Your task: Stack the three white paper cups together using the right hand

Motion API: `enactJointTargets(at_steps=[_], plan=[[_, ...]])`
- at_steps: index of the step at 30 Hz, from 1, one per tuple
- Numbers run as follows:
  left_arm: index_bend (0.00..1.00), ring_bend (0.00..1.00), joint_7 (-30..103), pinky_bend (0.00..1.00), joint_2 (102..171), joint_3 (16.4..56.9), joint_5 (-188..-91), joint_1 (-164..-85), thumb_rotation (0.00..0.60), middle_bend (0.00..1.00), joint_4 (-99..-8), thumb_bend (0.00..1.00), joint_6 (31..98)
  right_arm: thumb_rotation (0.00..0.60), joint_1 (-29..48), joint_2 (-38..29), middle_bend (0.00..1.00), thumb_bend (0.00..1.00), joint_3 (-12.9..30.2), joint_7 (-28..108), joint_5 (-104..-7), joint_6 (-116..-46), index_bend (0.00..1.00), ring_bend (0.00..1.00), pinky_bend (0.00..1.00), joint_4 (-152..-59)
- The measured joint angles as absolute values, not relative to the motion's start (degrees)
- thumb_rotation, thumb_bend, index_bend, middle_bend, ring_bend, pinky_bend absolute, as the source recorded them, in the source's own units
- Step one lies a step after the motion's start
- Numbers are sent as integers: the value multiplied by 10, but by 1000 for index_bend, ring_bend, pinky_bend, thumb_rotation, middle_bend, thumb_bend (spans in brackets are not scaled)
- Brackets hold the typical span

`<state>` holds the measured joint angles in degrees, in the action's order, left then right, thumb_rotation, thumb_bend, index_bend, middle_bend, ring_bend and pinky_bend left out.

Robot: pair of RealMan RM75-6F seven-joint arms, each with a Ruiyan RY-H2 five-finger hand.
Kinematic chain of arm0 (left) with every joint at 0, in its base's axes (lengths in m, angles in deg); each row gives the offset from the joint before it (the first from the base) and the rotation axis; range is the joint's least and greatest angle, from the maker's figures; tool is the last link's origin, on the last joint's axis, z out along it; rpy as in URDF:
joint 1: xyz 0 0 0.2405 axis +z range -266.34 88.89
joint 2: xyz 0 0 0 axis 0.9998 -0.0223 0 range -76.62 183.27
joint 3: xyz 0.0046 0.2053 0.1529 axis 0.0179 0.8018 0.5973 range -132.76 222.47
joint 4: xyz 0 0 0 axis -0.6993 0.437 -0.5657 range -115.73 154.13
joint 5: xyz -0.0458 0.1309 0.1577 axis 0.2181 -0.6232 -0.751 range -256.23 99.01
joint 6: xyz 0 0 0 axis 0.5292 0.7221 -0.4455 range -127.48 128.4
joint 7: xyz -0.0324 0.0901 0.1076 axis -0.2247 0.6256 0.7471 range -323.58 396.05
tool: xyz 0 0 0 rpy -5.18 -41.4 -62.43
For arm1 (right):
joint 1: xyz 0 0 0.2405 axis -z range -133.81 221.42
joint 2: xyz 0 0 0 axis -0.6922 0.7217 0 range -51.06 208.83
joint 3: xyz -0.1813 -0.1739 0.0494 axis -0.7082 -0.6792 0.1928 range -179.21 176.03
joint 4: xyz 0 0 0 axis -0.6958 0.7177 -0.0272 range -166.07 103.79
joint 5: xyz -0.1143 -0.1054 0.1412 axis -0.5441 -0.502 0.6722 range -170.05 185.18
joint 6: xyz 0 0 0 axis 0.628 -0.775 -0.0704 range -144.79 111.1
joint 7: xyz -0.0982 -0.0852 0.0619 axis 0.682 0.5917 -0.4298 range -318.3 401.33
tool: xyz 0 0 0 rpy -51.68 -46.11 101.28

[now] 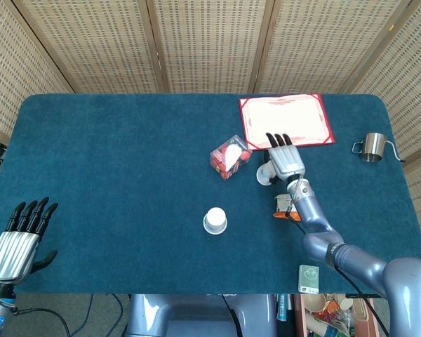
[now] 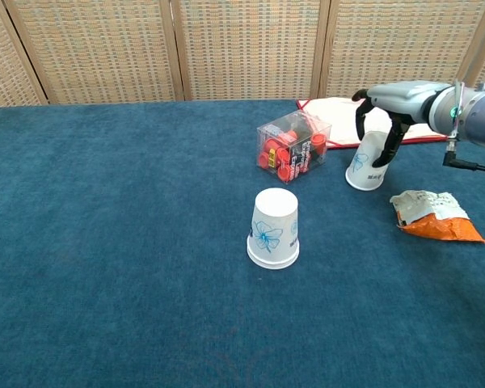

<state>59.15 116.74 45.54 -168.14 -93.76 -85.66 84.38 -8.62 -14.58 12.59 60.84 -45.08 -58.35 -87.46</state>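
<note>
Woven screens are standing behind a big table (image 1: 91, 154) with a dark blue cloth on it. Near the middle of the chest view, a white paper cup (image 2: 273, 229) is sitting upside down, with its wide rim flat on the cloth and its closed bottom pointing straight up. It has a little blue flower drawn on its side.

Up and to the right, the right hand (image 2: 388, 101) is wrapping its dark fingers (image 2: 394, 139) around a second white cup (image 2: 369, 162). This tilted cup also has blue marks on it. It is leaning with its wide rim down by the cloth and its narrow end up under the palm, tipping toward the upper right.

Just left of that cup, a clear box of red pieces (image 2: 293, 149) is lying on the cloth. An orange snack bag (image 2: 435, 219) is lying at the right. Behind the hand, a red-edged sheet (image 1: 286, 119) is lying flat.

Down in the lower left corner of the head view, the left hand (image 1: 19, 239) is hanging with its fingers straight and apart, holding nothing.
</note>
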Motion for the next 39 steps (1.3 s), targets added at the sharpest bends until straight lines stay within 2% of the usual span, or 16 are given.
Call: enactJointTargets(at_steps=[4,9,15,21,30,39], plan=[[0,0,593,0,1168,455,-1681,-938,600,0,-858,240,843,600,-87,-145,11,69,123,609,-446,-571,438,0,0,-871],[0,0,593,0,1168,455,-1683,-938,600,0,-859,240,844,600,-87,-146,41,69,122,610,-447,-573,440,0,0,-865],[0,0,590,0,1167,456,-1685,-938,600,0,-858,239,846,600,-85,-147,97,69,120,610,-450,-576,520,0,0,-862],[0,0,590,0,1168,456,-1685,-938,600,0,-858,239,845,600,-84,-134,113,69,123,611,-457,-588,532,0,0,-883],[0,0,591,0,1169,457,-1685,-940,600,0,-859,239,841,600,-74,-65,113,69,134,628,-477,-642,532,0,0,-1005],[0,0,589,0,1168,462,-1693,-941,600,0,-862,239,837,600,-37,33,105,70,136,655,-517,-733,532,0,0,-1203]])
